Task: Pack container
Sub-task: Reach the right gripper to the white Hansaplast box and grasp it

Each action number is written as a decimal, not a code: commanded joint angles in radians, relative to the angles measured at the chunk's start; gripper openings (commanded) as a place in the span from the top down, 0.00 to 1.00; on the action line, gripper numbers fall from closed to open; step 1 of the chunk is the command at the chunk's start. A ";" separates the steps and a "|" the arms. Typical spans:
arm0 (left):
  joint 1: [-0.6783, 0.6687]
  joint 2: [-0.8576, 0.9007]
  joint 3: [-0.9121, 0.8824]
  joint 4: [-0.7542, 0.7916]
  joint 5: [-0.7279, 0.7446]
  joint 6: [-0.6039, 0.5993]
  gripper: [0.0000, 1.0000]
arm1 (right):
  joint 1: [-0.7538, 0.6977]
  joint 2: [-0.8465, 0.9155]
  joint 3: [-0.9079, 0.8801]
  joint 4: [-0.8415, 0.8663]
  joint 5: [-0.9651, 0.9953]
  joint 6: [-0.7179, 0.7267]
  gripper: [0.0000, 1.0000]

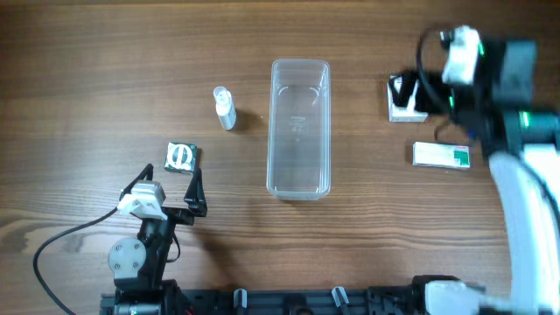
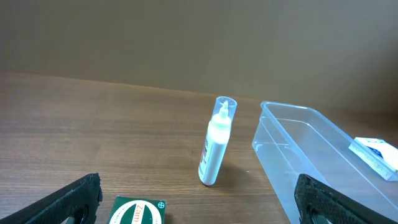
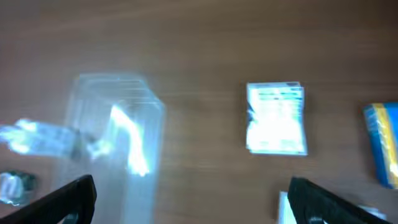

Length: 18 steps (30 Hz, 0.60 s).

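The container is a clear, long plastic tub in the middle of the table, with nothing in it. It also shows in the left wrist view and, blurred, in the right wrist view. A small white bottle stands left of it. A green box lies just ahead of my left gripper, which is open and empty. My right gripper is open and empty above a small white box.
A white and green box lies at the right. The blurred right wrist view shows a white box and a blue and yellow box at its right edge. My right arm crosses the table's right side.
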 commanded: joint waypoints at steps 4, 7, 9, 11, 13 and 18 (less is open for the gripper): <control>0.009 -0.007 -0.005 -0.005 -0.005 0.008 0.00 | -0.005 0.278 0.155 -0.037 0.267 -0.127 0.00; 0.009 -0.007 -0.005 -0.005 -0.005 0.008 0.00 | -0.032 0.373 0.153 -0.001 0.267 -0.179 0.00; 0.009 -0.007 -0.005 -0.005 -0.005 0.008 0.00 | -0.045 0.431 0.153 -0.005 0.267 -0.179 0.00; 0.009 -0.006 -0.005 -0.005 -0.005 0.008 0.00 | -0.046 0.506 0.153 0.007 0.267 -0.179 0.00; 0.009 0.002 -0.005 -0.005 -0.005 0.008 0.00 | -0.045 0.568 0.153 0.020 0.267 -0.178 0.00; 0.009 0.005 -0.005 -0.005 -0.005 0.008 0.00 | -0.045 0.650 0.152 0.062 0.267 -0.179 0.00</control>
